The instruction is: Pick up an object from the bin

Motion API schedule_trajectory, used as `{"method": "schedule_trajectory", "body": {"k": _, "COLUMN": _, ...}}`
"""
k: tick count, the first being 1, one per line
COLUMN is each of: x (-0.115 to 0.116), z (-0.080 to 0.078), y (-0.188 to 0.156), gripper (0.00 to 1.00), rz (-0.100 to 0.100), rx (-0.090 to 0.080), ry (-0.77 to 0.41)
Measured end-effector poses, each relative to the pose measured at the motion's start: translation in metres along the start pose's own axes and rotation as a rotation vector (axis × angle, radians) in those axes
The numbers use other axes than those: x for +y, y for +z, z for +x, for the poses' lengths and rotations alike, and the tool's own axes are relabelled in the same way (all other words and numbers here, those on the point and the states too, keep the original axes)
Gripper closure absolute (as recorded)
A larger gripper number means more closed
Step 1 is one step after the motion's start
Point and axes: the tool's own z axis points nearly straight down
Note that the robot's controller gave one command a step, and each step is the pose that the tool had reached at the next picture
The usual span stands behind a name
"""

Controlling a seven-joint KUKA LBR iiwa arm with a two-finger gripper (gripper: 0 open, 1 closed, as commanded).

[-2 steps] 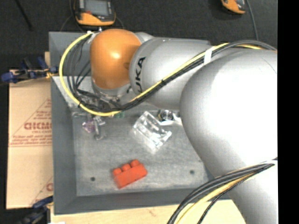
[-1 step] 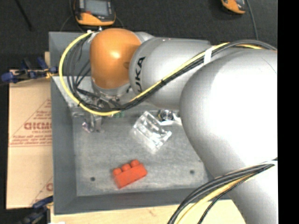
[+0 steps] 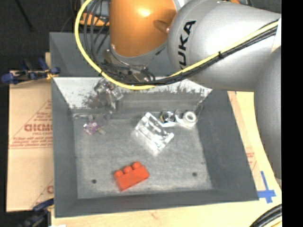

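My gripper [image 3: 107, 96] hangs under the orange wrist cover at the bin's back left, close to the back wall. Just below and left of it, a small clear and purple piece [image 3: 92, 127] lies on the floor, apart from the gripper. A clear plastic block [image 3: 154, 133] lies to the right of that, near the middle of the bin. I see nothing held in the gripper.
A small dark metal ring [image 3: 166, 117] and a white roll [image 3: 190, 117] lie by the back wall at the right. A red toy brick [image 3: 131, 176] sits near the front wall. The arm covers the bin's back right corner.
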Motion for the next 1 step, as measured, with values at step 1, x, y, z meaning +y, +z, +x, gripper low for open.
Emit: {"method": "schedule_trajectory", "body": {"k": 1, "x": 0.0008, "z": 0.0008, "y": 0.0046, "gripper": 0.0, "rz": -0.004, "rx": 0.007, "ry": 0.001}}
